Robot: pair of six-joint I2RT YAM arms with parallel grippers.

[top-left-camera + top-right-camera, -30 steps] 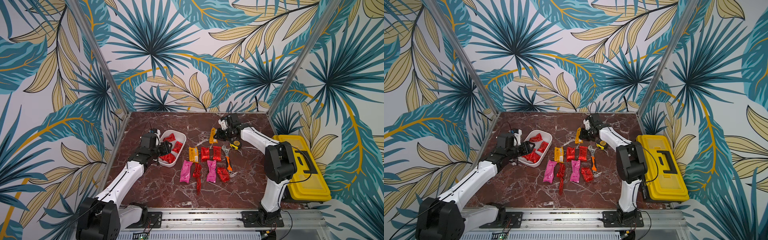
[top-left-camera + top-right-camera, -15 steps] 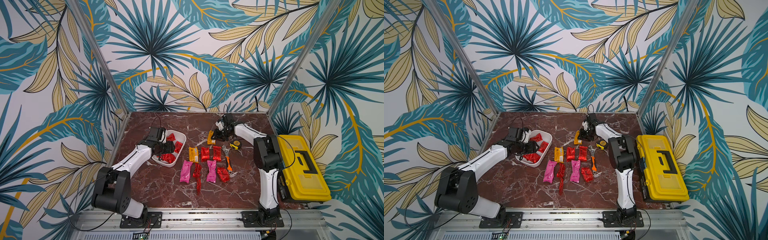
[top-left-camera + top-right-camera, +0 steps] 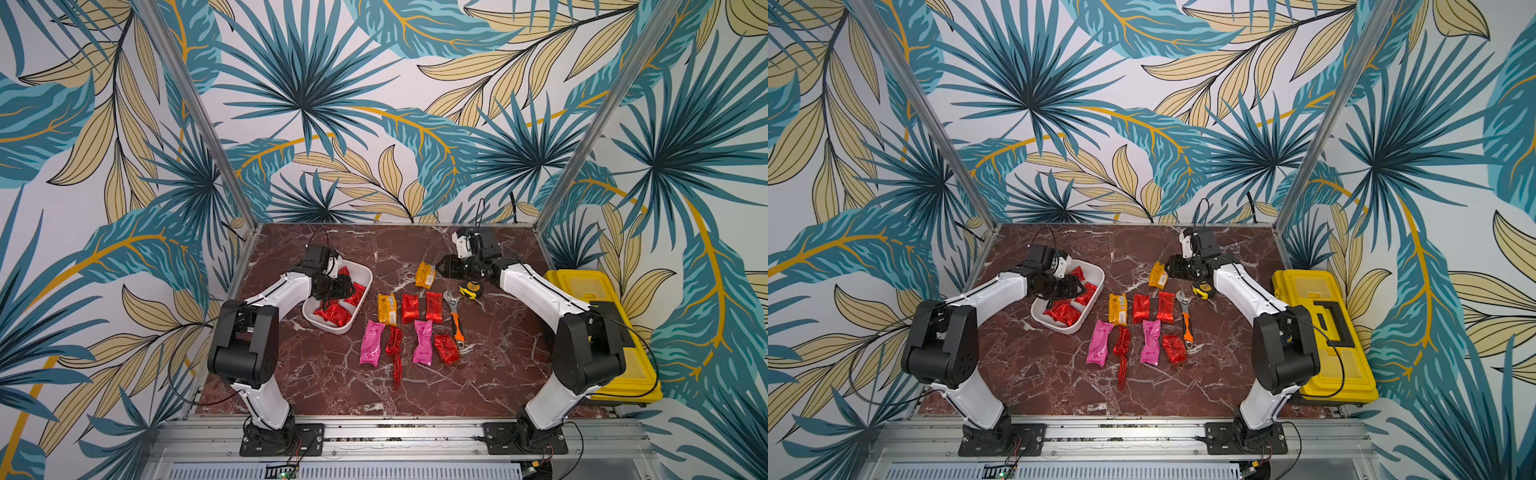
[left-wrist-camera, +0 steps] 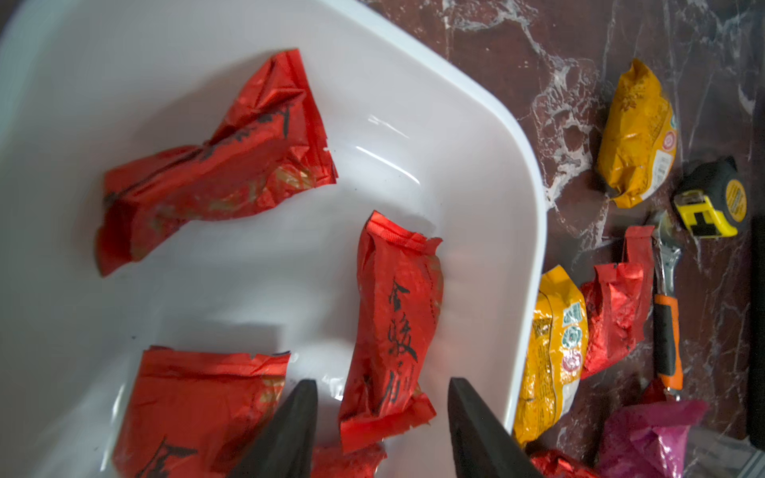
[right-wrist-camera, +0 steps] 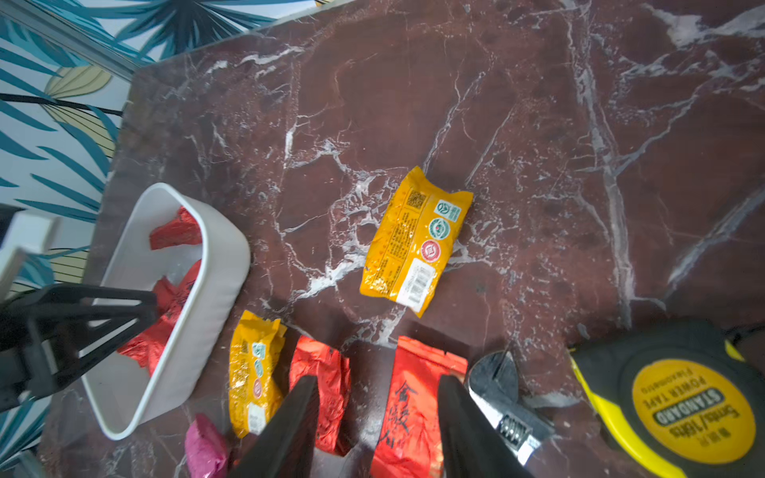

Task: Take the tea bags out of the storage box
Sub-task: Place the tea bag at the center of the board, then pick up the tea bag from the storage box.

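The storage box is a white tub left of centre, seen in both top views. Several red tea bags lie in it. My left gripper hangs open inside the box. One end of a red tea bag lies between its fingers, with a gap on each side. My right gripper is open and empty above the table. An orange tea bag lies flat just beyond it. Orange, red and pink tea bags lie in two rows mid-table.
An orange-handled wrench and a yellow-black tape measure lie right of the rows, close under the right arm. A big yellow toolbox stands at the right edge. Patterned walls close in the back and both sides.
My right gripper has opened and let go of the orange tea bag, which now lies on the table at the back. My left gripper has moved further over the box.
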